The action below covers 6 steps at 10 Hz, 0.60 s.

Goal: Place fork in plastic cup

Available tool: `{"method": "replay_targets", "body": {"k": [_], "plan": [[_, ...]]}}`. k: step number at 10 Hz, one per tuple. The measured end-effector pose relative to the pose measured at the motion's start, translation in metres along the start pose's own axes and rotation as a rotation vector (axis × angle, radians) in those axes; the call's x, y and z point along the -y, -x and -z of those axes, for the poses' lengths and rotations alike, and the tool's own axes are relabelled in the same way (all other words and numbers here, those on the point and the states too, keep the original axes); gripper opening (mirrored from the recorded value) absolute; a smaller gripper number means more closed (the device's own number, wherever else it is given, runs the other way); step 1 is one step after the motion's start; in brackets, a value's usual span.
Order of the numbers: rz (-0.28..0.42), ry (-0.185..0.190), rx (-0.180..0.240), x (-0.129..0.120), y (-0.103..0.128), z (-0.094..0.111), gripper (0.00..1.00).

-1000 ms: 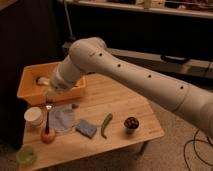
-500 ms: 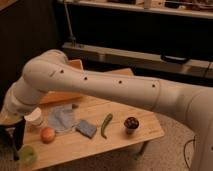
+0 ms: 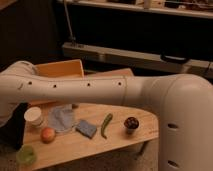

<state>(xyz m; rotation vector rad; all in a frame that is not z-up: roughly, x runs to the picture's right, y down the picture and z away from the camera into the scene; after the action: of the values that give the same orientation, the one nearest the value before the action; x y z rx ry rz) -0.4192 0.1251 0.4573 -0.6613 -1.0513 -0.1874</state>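
The fork does not show in the camera view. My gripper is out of view; the arm (image 3: 100, 90) crosses the picture from right to left and leaves it at the lower left edge. A pale green translucent plastic cup (image 3: 26, 155) stands at the table's front left corner. A white cup (image 3: 34, 116) stands behind it on the left side of the table. I cannot see inside either cup.
On the wooden table (image 3: 115, 142) lie an orange fruit (image 3: 47, 135), a grey-blue cloth (image 3: 62, 119), a blue sponge (image 3: 86, 129), a green pepper (image 3: 106, 125) and a dark cup (image 3: 131, 123). An orange tray (image 3: 60, 69) is at the back, partly behind the arm.
The arm has swung left across the table. The gripper, earlier above the white cup, has left the picture at the left edge.
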Motion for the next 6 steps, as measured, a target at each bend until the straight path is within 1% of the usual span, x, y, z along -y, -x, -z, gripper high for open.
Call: {"method": "replay_targets", "body": {"k": [1,3,5,6], "plan": [[0.006,0.005,0.008,0.007,-0.005,-0.003,0.00],[0.008,0.009,0.012,0.026,-0.025,0.000,0.00],[-0.007,0.005,0.022,0.053,-0.056,0.012,0.00],[-0.013,0.004,0.027,0.059,-0.065,0.015,0.00]]}}
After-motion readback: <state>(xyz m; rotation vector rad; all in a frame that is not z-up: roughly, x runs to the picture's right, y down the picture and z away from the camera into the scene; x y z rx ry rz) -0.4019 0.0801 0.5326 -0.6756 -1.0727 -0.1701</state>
